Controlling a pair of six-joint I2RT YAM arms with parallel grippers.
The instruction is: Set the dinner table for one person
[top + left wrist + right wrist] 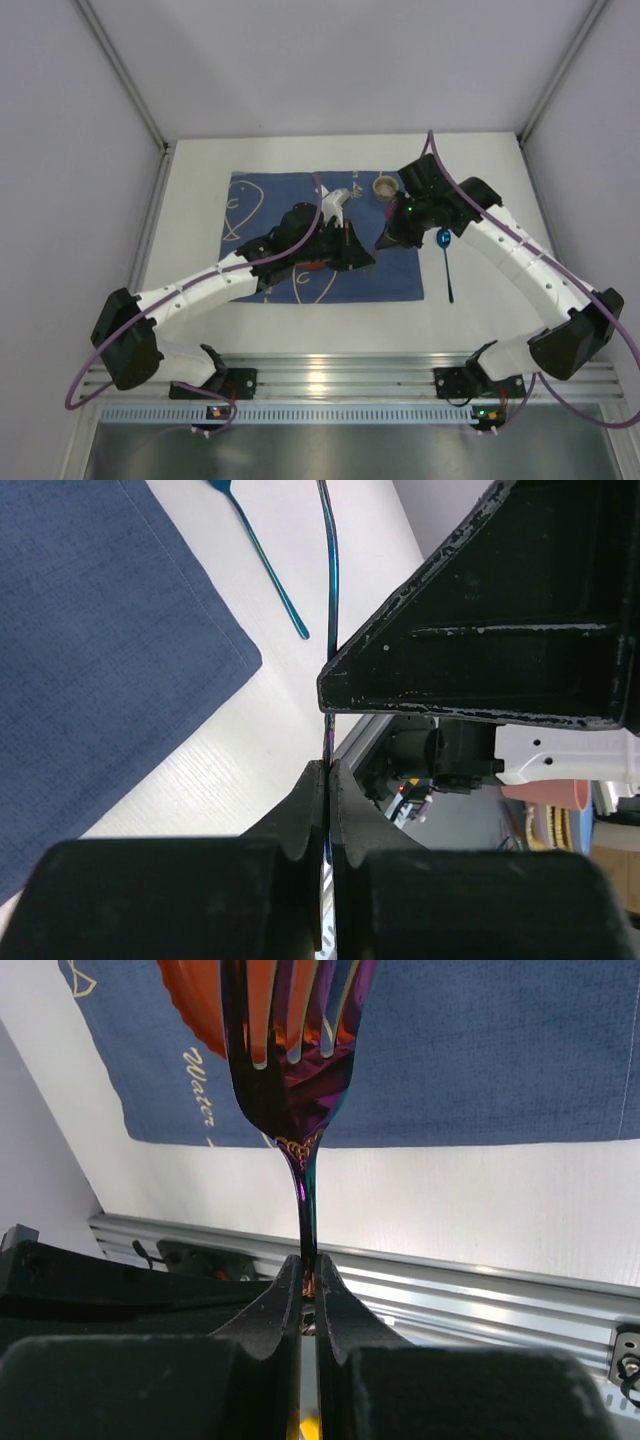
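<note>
The white bench (pixel 300 320) spans the enclosure, with a blue mat (pixel 400 280) lying mid-bench, nearer the far edge. Over the mat, the left gripper (pixel 328 772) has its jaws pinched on a thin iridescent utensil (pixel 332 580) seen edge-on. Just beside it, the right gripper (pixel 308 1260) has its jaws clamped on the handle of a fork (pixel 295 1090), tines above an orange plate (pixel 190 1000). A blue spoon (pixel 447 268) lies on bare bench just right of the mat.
</note>
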